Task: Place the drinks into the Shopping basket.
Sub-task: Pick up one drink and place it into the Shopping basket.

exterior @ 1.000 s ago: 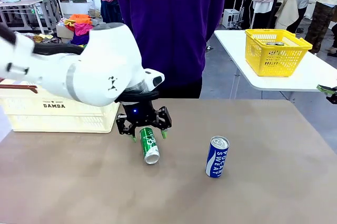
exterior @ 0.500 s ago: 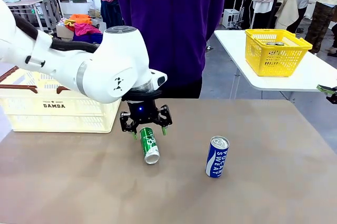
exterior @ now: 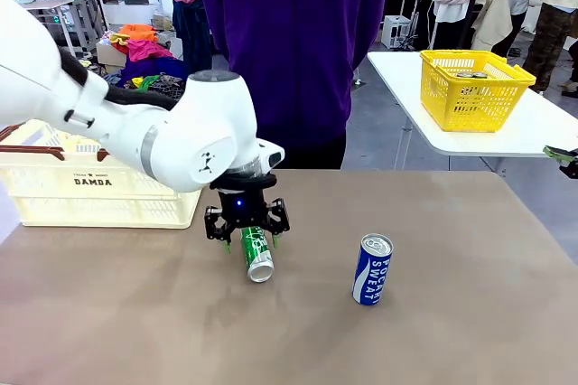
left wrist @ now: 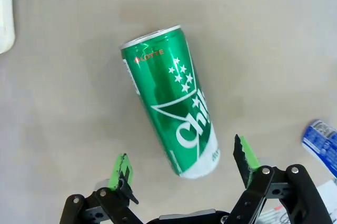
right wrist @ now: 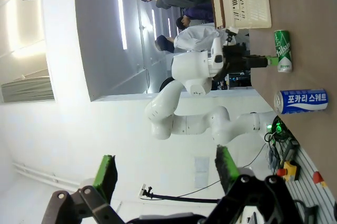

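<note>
Brown worktop [exterior: 452,331] carries the green can [exterior: 256,254], which lies on its side near the middle with one silver end toward the robot. The left gripper [exterior: 251,241] hangs over its far end, fingers spread either side, gripping nothing. The blue can [exterior: 372,268] stands upright to the right, well apart. The Shopping basket [exterior: 99,195] sits at the far left, partly hidden by the left arm. The right gripper [right wrist: 164,174] is spread wide in the air, empty. A person in purple [exterior: 289,42] stands at the far edge, and a yellow basket [exterior: 474,87] rests on a separate white worktop [exterior: 542,136].
</note>
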`<state>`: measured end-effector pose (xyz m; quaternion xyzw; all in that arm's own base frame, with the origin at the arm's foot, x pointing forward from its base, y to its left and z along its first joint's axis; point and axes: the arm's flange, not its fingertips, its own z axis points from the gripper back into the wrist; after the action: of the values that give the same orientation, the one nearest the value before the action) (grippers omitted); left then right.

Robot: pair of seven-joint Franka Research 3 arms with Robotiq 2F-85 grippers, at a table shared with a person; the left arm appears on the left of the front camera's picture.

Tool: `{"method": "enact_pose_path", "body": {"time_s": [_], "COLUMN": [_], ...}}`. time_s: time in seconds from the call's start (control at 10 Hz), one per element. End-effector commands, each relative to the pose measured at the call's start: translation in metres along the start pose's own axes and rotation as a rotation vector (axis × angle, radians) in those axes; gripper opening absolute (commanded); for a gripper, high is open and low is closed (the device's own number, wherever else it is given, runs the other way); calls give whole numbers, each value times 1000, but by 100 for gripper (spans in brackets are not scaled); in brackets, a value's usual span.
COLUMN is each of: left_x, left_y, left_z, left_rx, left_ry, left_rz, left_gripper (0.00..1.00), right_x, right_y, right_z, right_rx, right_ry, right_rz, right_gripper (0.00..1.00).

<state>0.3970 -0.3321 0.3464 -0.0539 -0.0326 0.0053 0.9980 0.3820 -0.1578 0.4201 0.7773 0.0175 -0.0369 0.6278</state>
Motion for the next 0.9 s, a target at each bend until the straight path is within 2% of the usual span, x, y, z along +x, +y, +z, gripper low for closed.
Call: {"method": "enact_pose_path", "body": {"time_s": [0.0,0.2,0.4,0.5,0.6,0.7,0.8], "left_x": [10,12,11,10,9,10,10], "left_y": [-8,-5,-6,-7,-7,-8,-7], "left_z": [-18,-29,-29,-30,-31,-30,-31], "left_rx": [39,64,53,46,49,56,56], "left_ry": [-7,16,-1,-16,-17,-27,-38], "left_rz": [7,34,26,20,21,15,4], "left_gripper": [100,100,100,71,11,0,0], "right_x": [0,0,0,0,0,0,0], "right_y": [6,6,6,6,6,6,6], "right_z": [2,2,2,2,2,2,2], "right_rx": [14,14,14,14,14,14,14], "right_ry": [-7,-7,-7,-7,-7,-7,-7], "right_rz": [-15,-15,-15,-15,-15,-15,-15], "right_gripper": [100,100,100,100,100,100,100]}}
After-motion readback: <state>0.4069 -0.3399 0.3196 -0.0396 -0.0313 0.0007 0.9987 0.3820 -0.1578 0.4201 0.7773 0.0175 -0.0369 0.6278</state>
